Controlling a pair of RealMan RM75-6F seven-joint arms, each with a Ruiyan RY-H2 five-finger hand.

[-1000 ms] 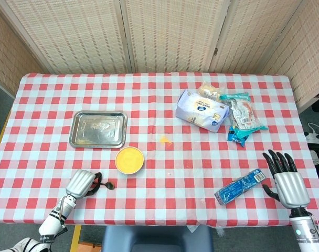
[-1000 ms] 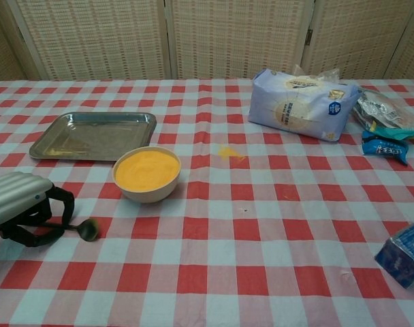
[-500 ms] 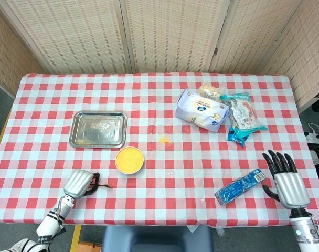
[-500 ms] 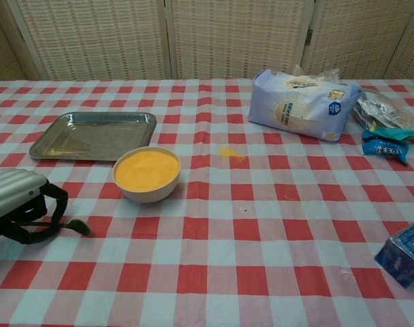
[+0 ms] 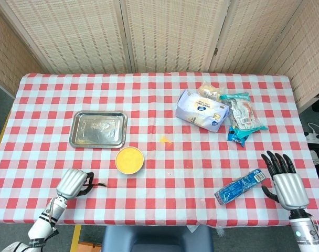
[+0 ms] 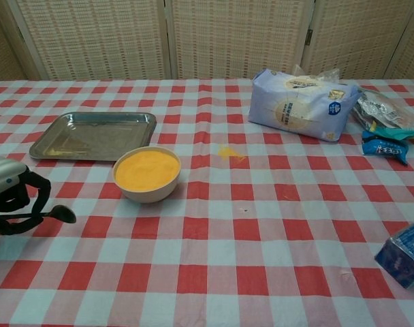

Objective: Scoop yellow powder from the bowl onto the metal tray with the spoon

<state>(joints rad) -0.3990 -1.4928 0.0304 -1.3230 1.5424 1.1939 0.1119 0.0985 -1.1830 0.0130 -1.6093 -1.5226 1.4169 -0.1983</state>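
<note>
**Chest view: spoon pinched low at the table's near left edge, bowl not yet reached**

Dark fingers (image 6: pixel 20 194) of the left hand (image 6: pixel 8 187) curl in around the handle of the spoon (image 6: pixel 50 214), so the hand holds it rather than resting on it. The spoon's dark bowl end pokes out to the hand's right, low over the checked tablecloth (image 6: pixel 214 231) and pointing roughly toward the bowl (image 6: pixel 146 174); whether the tip touches the cloth I cannot tell. The grip sits far forward on the handle, which I judge still leaves the working end free for dipping.

Outward from the hand, the bowl stands near, on its far right, filled close to the brim with yellow powder (image 6: pixel 146 168). Just beyond the bowl lies the metal tray (image 6: pixel 96 135), flat and shiny, with nothing clearly heaped on it. Bowl and tray are close together, apparently so each spoonful has only a short way to go. A small yellow spill (image 6: pixel 229 153) marks the cloth to the bowl's far right.

The right hand (image 5: pixel 285 181) hovers at the near right corner, fingers spread and holding nothing, just beside a blue packet (image 5: pixel 242 186), well out of the working area. Farther back, a pale flour-like bag (image 6: pixel 302 103) and some snack wrappers (image 6: pixel 387 126) lie apart from the task.

My judgement: scooping has not begun; the spoon must next be brought to the powder.
</note>
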